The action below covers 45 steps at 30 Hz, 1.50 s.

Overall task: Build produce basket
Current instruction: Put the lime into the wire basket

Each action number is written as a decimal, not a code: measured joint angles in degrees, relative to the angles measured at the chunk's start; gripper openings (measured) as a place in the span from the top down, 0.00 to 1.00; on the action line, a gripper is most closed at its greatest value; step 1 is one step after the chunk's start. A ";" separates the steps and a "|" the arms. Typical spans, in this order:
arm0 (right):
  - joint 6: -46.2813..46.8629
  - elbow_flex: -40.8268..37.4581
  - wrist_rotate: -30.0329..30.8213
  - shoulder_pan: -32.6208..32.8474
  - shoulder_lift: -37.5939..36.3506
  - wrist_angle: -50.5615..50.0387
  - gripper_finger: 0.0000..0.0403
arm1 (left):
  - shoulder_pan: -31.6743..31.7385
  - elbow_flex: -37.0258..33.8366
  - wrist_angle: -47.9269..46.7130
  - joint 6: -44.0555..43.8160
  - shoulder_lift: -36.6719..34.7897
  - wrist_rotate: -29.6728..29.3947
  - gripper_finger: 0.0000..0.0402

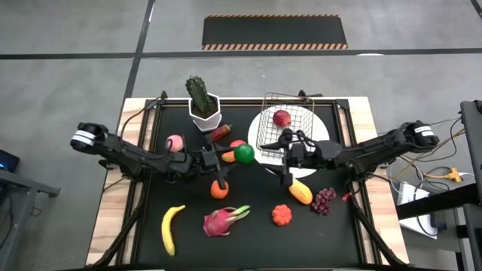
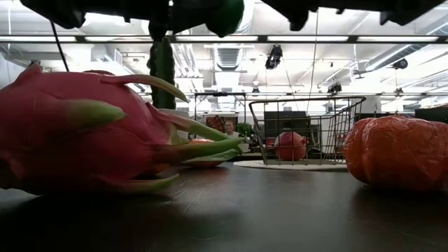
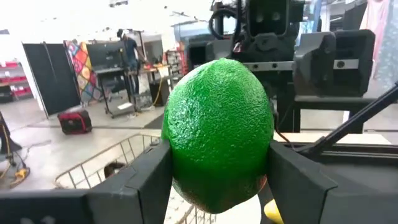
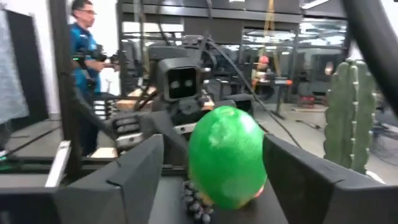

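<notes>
**Green lime clamped in the left gripper, beside the basket**

Green and pebbled, the lime (image 3: pixel 217 134) sits squeezed between the left gripper (image 1: pixel 242 155)'s dark fingers (image 3: pixel 146 180), held above the black mat just left of the basket (image 1: pixel 285 124). Facing it from the right, the right gripper (image 1: pixel 288 141) hangs with its fingers (image 4: pixel 134 168) apart, just short of the lime and not gripping it. The wire basket stands on a white plate (image 1: pixel 322 134) at the far right and holds the red pomegranate (image 1: pixel 282 117). Nearer lie the orange (image 1: pixel 219 190), mango (image 1: pixel 300 192), grapes (image 1: pixel 324 200), dragon fruit (image 1: pixel 222 220) and banana (image 1: pixel 170 228). The cactus (image 1: pixel 199 95) stands far left of the basket.
</notes>
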 joint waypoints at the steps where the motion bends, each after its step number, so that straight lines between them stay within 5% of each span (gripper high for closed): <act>1: -0.04 0.91 0.99 0.00 0.95 -0.02 0.31 | 0.02 0.12 0.78 0.90 0.57 -0.12 0.48; 11: -2.24 7.14 4.32 -0.30 7.66 -0.98 0.20 | 0.09 0.51 6.28 4.12 2.55 -0.11 0.48; 24: -2.62 8.37 4.11 -1.28 8.46 -1.35 0.49 | 0.11 0.55 7.04 4.19 2.48 -0.08 0.41; 33: -2.79 8.37 4.29 -1.30 7.94 -3.35 0.49 | 0.11 0.35 7.07 5.44 2.48 -1.92 0.20; 39: -1.52 8.37 6.33 -1.26 4.36 -9.66 0.49 | 0.09 -0.62 6.98 9.15 1.34 -2.01 0.18; 45: 2.46 8.35 15.39 -1.26 -0.83 -22.41 0.49 | 0.10 -1.56 6.66 16.63 -2.13 -2.09 0.18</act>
